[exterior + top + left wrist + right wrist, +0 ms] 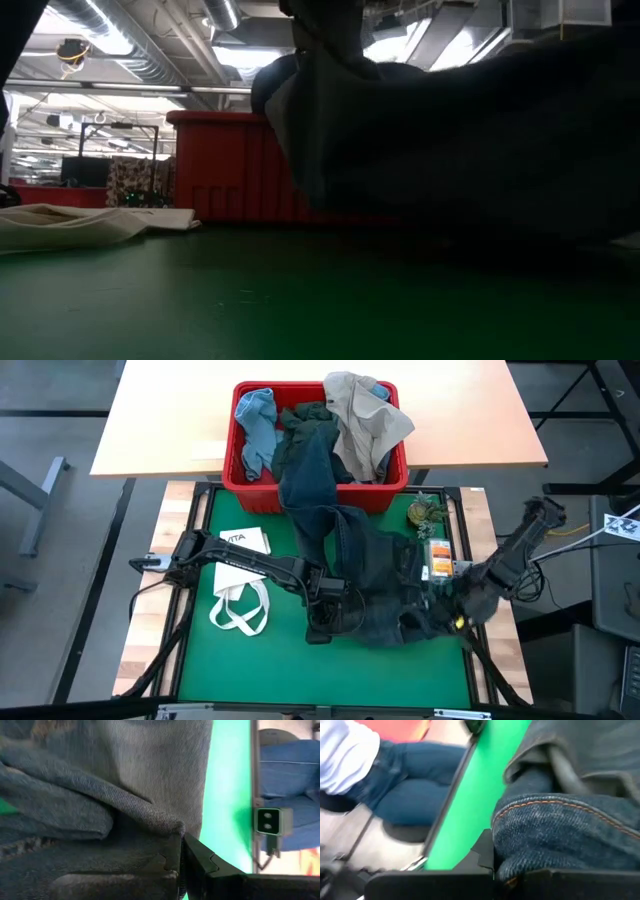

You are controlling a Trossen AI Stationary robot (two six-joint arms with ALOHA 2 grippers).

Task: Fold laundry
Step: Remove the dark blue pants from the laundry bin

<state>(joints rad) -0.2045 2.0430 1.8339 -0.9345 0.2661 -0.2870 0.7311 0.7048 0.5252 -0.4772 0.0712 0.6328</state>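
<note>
I see the dark navy jeans [375, 575] hanging from my grippers above the green mat [260, 670], near the middle and a bit toward the right side. One long leg of the jeans runs up and over the edge of the red basket [245, 480] at the far end of the table.

My left gripper [325, 610] is at the left edge of the jeans. In the left wrist view its fingers [195, 865] are pressed together with a fold of the jeans [125, 805] pinched between them. My right gripper [455, 610] is at the right edge of the jeans. In the right wrist view it is closed tight too, with a thick hem of the jeans [560, 835] with orange stitching caught in it. So both grippers are holding the jeans, one on each side.

In the basket I see more laundry: a light blue piece [257, 425] on the left, a dark green-grey piece [305, 430] in the middle, and a beige piece [365, 420] piled on the right.

A white tote bag [240, 575] with black letters lies flat on the mat to the left of the jeans, under my left arm. Its loop handles point toward me.

From the low view, the jeans [470, 130] fill most of the picture like a dark curtain, with the red basket [215, 165] behind them and the tote bag [90, 222] flat at the left.
</note>
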